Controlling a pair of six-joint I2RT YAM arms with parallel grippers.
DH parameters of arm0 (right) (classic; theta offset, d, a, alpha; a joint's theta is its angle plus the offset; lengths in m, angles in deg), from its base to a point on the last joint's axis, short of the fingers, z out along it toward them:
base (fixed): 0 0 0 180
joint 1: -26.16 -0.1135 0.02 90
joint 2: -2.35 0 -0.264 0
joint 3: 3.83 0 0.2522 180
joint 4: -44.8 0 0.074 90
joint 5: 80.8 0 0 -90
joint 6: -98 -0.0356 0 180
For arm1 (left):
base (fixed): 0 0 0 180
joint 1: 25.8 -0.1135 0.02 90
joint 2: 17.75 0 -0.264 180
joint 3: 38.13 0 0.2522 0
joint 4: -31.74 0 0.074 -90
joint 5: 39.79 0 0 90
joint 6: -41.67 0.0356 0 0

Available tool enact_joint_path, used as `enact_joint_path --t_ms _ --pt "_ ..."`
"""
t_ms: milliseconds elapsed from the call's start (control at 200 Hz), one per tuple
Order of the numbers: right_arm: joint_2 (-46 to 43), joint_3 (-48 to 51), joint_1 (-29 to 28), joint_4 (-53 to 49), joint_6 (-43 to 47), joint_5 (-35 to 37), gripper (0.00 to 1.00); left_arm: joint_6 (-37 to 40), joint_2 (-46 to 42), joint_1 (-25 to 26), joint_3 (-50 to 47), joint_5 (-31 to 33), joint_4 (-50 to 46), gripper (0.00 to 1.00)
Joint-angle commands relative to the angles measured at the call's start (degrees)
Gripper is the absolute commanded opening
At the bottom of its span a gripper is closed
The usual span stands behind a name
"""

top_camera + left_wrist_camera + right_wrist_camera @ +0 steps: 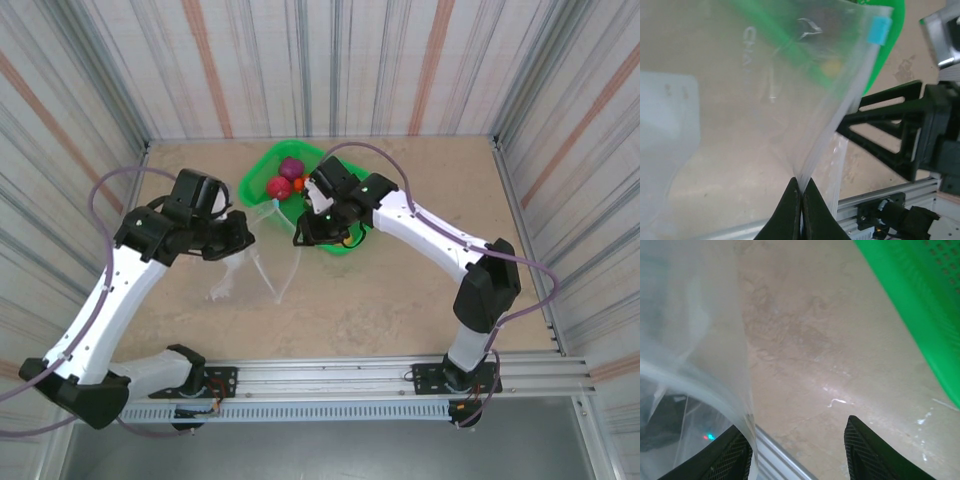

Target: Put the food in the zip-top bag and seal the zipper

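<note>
The clear zip-top bag [755, 100] hangs above the table, and my left gripper [801, 192] is shut on its mouth edge. The whitish zipper [842, 112] runs up from the jaws to a light-blue slider tab [878, 31]. In the top view the bag [255, 272] droops between my left gripper [243, 238] and my right gripper [298, 238]. My right gripper [797, 440] is open, with the bag's film [690, 340] draped against its left finger [737, 452] and nothing between the jaws. The food, including a purple piece, a red piece and a small orange piece, lies in the green basket [262, 170].
The green mesh basket [920, 300] stands behind and partly beneath my right gripper, and its rim [892, 30] lies behind the bag. Striped walls enclose the table on three sides. An aluminium rail [350, 385] runs along the near edge. Bare tabletop [400, 300] lies in front.
</note>
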Motion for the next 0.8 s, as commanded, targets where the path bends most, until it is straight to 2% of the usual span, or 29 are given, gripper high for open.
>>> enact_joint_path --t_ms 0,140,286,411,596,701,796 --pt "-1.5 1.6 -0.9 1.8 -1.0 -1.5 0.50 -2.7 0.4 -0.8 1.9 -2.8 0.8 0.00" --pt "-3.5 5.0 -1.1 4.8 -1.8 -1.8 0.32 -3.0 -0.3 -3.4 2.2 -3.4 0.5 0.00" --pt "-4.9 5.5 -1.1 2.4 0.9 2.9 0.12 0.4 1.0 -4.6 4.3 -4.4 -2.8 0.00" --pt "-5.0 4.0 -1.1 -2.4 5.4 7.7 0.12 5.3 3.5 -4.6 7.1 -2.8 -9.1 0.00" --pt "-4.8 2.0 -1.2 -8.2 8.3 20.9 0.17 9.5 6.5 -3.6 9.3 0.4 -15.4 0.00" --pt "-4.9 0.7 -1.8 -8.0 9.8 20.6 0.13 10.2 9.4 -0.4 12.2 2.4 -18.1 0.00" --pt "-6.8 0.8 -2.4 -4.3 10.4 14.9 0.04 10.4 12.6 3.3 14.4 3.2 -19.9 0.00"
